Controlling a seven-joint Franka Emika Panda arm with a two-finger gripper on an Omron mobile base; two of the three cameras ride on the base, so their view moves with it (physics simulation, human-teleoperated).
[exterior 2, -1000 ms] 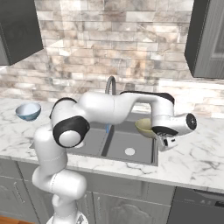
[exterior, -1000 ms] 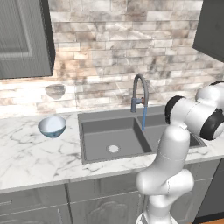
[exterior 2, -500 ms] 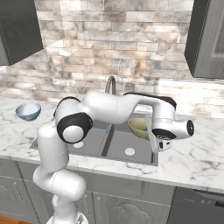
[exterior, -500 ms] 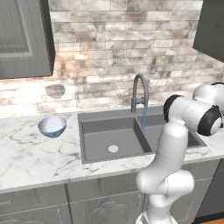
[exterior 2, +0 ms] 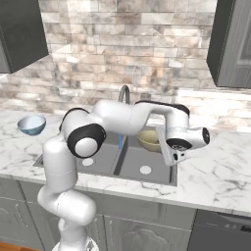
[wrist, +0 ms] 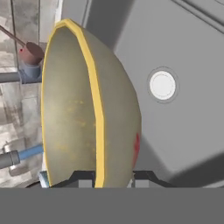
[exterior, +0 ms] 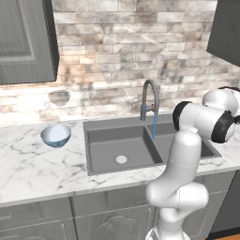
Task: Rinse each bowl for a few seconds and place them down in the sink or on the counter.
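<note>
Olive bowl (wrist: pixel 87 109) hangs over the right basin of the sink (exterior: pixel 105 157), near the faucet (exterior 2: pixel 123 93) with its thin stream; basin floor beneath lies open. Gripper (wrist: pixel 113 177) is pinched on the bowl's yellow rim (fingers straddle it). Blue bowl (exterior: pixel 56 135) sits on the counter (exterior: pixel 37 168), left of the sink.

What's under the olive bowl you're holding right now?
Below the olive-tan bowl, clamped at its rim by the gripper, lies the sink's right basin with its pale drain. The bowl covers part of the basin floor, so anything lying there is hidden.
</note>
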